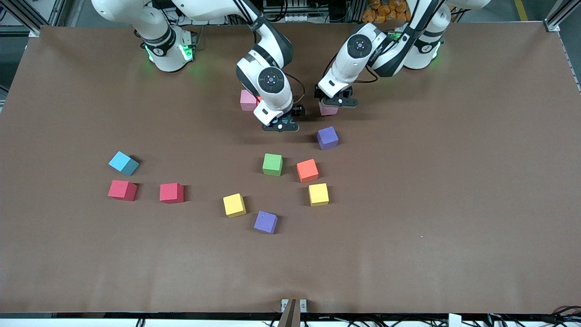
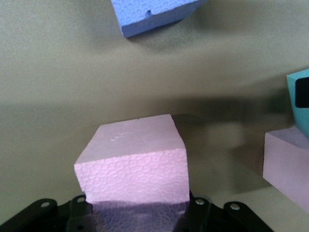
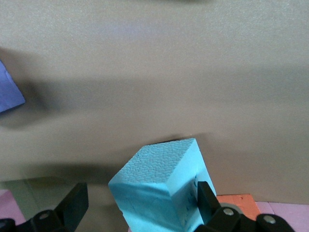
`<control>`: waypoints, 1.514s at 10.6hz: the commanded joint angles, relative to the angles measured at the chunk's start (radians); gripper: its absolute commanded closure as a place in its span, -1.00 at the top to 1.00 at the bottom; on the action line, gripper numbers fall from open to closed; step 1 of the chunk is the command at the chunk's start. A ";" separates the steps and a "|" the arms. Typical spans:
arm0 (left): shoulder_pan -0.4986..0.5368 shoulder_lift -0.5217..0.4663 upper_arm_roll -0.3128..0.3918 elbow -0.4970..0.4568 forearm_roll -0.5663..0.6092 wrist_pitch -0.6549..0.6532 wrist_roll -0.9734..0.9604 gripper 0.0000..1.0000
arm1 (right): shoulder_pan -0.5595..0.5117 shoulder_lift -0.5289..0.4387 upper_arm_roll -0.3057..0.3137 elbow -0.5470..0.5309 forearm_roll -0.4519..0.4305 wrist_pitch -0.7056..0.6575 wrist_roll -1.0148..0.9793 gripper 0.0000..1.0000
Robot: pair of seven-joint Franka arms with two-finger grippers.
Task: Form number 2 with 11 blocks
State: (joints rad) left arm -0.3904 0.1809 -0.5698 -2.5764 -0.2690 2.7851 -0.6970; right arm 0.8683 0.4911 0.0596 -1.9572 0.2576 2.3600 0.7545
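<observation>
A matte brown table [image 1: 408, 254] fills the front view, with metal framing and cables along its edge by the robots' bases. No digit stands yet: a few blocks stand side by side in a row by the right gripper, and the rest lie scattered. Taking the green block [image 1: 272, 164] as landmark: an orange block [image 1: 307, 170] sits just beside it toward the left arm's end, a yellow block [image 1: 318, 194] nearer the camera than that, a purple block [image 1: 327, 137] farther from the camera; another yellow block [image 1: 234, 205] and another purple block [image 1: 265, 222] lie nearer the camera; two red blocks [image 1: 171, 192] and a blue block [image 1: 123, 163] lie well apart toward the right arm's end. The left gripper [image 1: 335, 102] is clamped on a pink block [image 2: 135, 164], which sits square between its fingers [image 2: 43, 212] low at the table, farther from the camera than the green block. The right gripper [image 1: 280, 126] stands with jaws spread wide; a turquoise block [image 3: 161, 188] sits tilted between its fingers [image 3: 72, 205], close to one and apart from the other. A second pink block [image 1: 248, 100] lies beside that gripper.
</observation>
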 commanded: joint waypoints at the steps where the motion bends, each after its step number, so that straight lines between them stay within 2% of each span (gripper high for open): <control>1: 0.004 -0.014 -0.004 0.015 -0.015 -0.027 0.022 -1.00 | 0.001 -0.020 -0.001 -0.009 0.008 -0.008 0.009 1.00; 11: 0.031 0.025 -0.004 0.090 -0.013 -0.079 0.040 -1.00 | 0.024 0.017 -0.001 -0.014 -0.003 0.050 0.014 1.00; 16: 0.038 0.029 -0.004 0.091 -0.013 -0.085 0.042 -1.00 | 0.031 0.014 -0.003 -0.014 -0.003 0.059 0.008 1.00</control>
State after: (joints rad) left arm -0.3634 0.2021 -0.5694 -2.5008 -0.2690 2.7201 -0.6859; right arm 0.8969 0.5155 0.0603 -1.9648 0.2566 2.4160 0.7547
